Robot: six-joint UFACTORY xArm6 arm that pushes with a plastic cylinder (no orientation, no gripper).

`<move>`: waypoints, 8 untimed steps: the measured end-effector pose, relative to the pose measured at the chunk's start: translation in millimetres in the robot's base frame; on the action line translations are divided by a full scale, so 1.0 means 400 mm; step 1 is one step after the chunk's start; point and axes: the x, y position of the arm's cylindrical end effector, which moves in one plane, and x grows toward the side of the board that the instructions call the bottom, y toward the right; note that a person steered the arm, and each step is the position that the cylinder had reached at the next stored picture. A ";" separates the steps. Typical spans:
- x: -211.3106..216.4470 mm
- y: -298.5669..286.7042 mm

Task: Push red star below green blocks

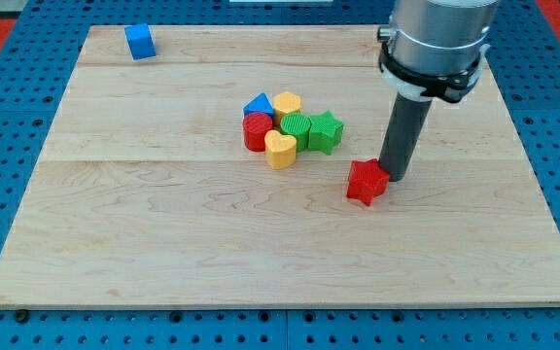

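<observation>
Blue pegboard surrounds a pale wooden tabletop (163, 243) on which all the blocks lie. At the view's right, the tool is a straight dark rod with nothing to open or close; it holds nothing. My tip (394, 178) rests at tabletop height, touching or just beside the right edge of the red star (366, 182). The star therefore lies immediately to the view's left of the tip, and slightly toward the view's bottom.

Outward to the view's left and a little toward the top sits the cluster. Nearest the star is the green star (326, 131), with a second green block (296, 130), ribbed and of unclear shape, touching it on the left. A yellow heart (280, 151) sits below these, a red cylinder (257, 131) to their left, and a blue triangular block (259, 104) and another yellow block (287, 102) above. A blue cube (140, 41) stands well apart near the view's top left corner.

Judged from this layout, the red star is already lower than the green blocks but offset to the view's right; a leftward push would bring it beneath them. The yellow heart occupies part of that space and could be struck.
</observation>
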 end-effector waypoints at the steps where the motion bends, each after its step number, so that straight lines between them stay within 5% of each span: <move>1: 0.021 0.111; 2: 0.102 0.097; 8: 0.065 -0.133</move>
